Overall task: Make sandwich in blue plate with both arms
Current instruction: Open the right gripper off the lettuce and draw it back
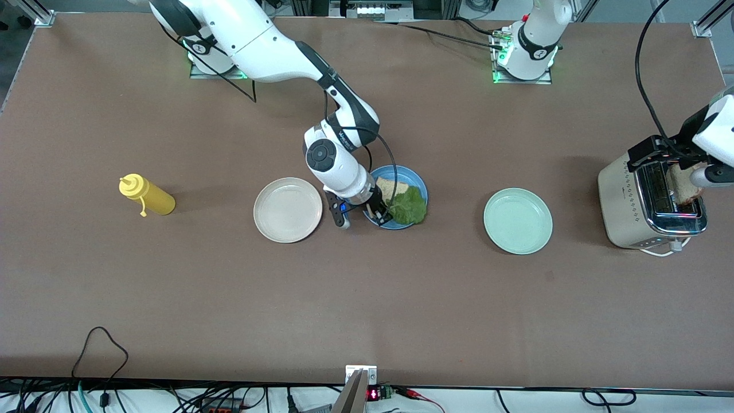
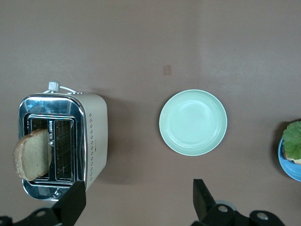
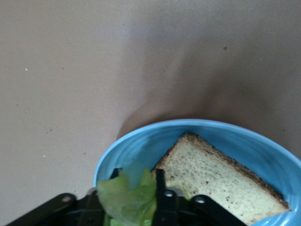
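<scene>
The blue plate [image 1: 418,182] sits mid-table, with one toasted bread slice [image 1: 391,186] lying in it. A ruffled green lettuce leaf [image 1: 408,206] lies partly over the bread. My right gripper [image 1: 381,215] is low at the plate's rim nearer the front camera, opening at the leaf's edge. The right wrist view shows the leaf [image 3: 129,197] between the right gripper's [image 3: 137,176] fingers, beside the bread [image 3: 211,179] in the plate [image 3: 141,136]. A second bread slice [image 2: 33,154] sticks up from the toaster [image 2: 91,136]. My left gripper [image 2: 137,202] is open and empty, high beside the toaster.
The toaster [image 1: 625,206] stands at the left arm's end of the table. A mint-green plate [image 1: 518,221] lies between it and the blue plate. A cream-white plate [image 1: 288,209] and a yellow squeeze bottle [image 1: 146,195] lie toward the right arm's end.
</scene>
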Action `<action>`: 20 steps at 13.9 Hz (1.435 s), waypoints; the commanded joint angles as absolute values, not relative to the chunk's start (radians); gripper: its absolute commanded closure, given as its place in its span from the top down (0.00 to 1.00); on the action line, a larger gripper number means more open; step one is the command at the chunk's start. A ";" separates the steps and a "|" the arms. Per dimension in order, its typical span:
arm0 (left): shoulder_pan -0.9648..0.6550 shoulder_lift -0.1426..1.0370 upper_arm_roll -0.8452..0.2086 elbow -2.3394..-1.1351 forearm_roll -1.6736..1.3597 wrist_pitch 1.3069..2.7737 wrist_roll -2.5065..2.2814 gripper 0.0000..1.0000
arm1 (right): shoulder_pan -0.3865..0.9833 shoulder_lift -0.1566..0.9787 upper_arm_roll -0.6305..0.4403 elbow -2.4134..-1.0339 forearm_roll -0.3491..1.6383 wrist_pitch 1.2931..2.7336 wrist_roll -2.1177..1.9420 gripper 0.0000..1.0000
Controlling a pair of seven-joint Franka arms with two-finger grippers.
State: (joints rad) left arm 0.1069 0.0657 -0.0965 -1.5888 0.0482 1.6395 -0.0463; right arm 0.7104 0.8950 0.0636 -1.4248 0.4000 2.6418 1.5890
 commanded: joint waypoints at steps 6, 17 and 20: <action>0.106 0.044 -0.100 -1.614 0.034 1.654 -0.029 1.00 | 0.646 0.677 -0.008 -1.414 0.292 2.312 1.543 1.00; 0.109 0.058 -0.097 -1.572 0.034 1.617 -0.029 1.00 | 0.353 0.437 -0.008 -1.420 0.288 1.878 0.915 1.00; 0.109 0.060 -0.097 -1.575 0.038 1.617 -0.032 1.00 | 0.284 0.387 -0.003 -1.452 0.285 1.760 0.734 1.00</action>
State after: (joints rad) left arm 0.1056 0.0588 -0.0985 -1.5914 0.0455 1.6367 -0.0474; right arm 0.3254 0.4480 -0.0227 -1.3914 0.2956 1.8147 0.8378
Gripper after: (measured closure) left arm 0.000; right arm 0.000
